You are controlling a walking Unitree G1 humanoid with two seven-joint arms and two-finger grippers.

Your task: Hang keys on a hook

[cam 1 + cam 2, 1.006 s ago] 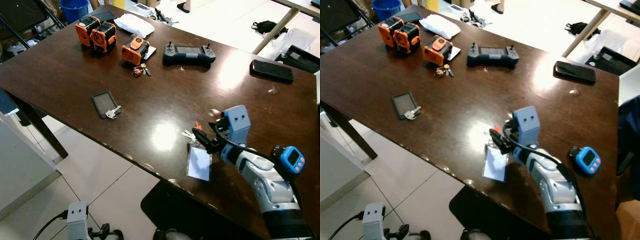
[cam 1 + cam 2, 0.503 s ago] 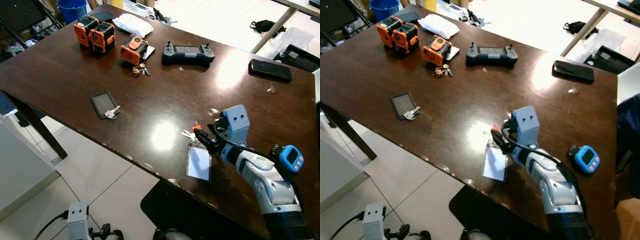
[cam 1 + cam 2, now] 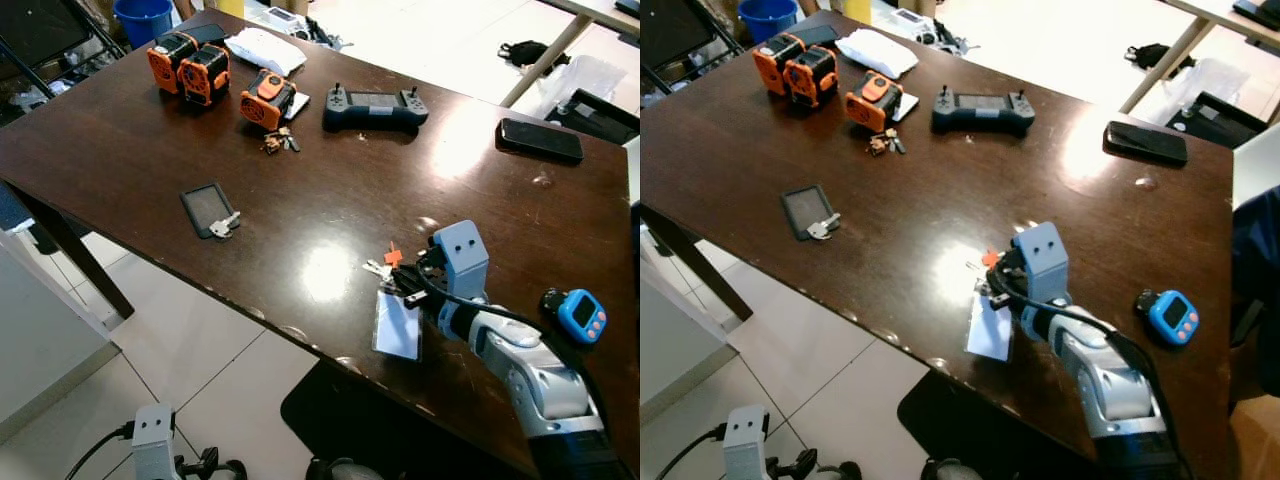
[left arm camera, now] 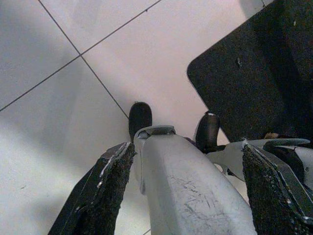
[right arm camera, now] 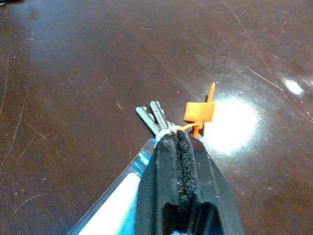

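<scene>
A small bunch of silver keys (image 5: pixel 152 115) with an orange tag (image 5: pixel 199 111) lies near the front edge of the dark wooden table (image 3: pixel 150 160). A white card (image 3: pixel 398 325) on the same ring lies beside them. My right gripper (image 5: pixel 178 142) is down at the ring, its two black fingers pressed together on it. From the head the keys (image 3: pixel 379 267) show just left of the right gripper (image 3: pixel 408 291). My left gripper (image 4: pixel 188 196) hangs low over the tiled floor, fingers wide apart and holding nothing. No hook can be made out.
On the table are a second key bunch (image 3: pixel 279 140), a black card holder with a key (image 3: pixel 209 210), three orange devices (image 3: pixel 190 65), a black controller (image 3: pixel 377 105), a phone (image 3: pixel 540 140) and a blue timer (image 3: pixel 581 314). A black mat (image 3: pixel 340 410) lies under the table's front edge.
My right wrist has sunk a little toward the table and the fingers now sit lower on the key ring. The keys and card have stayed in place.
</scene>
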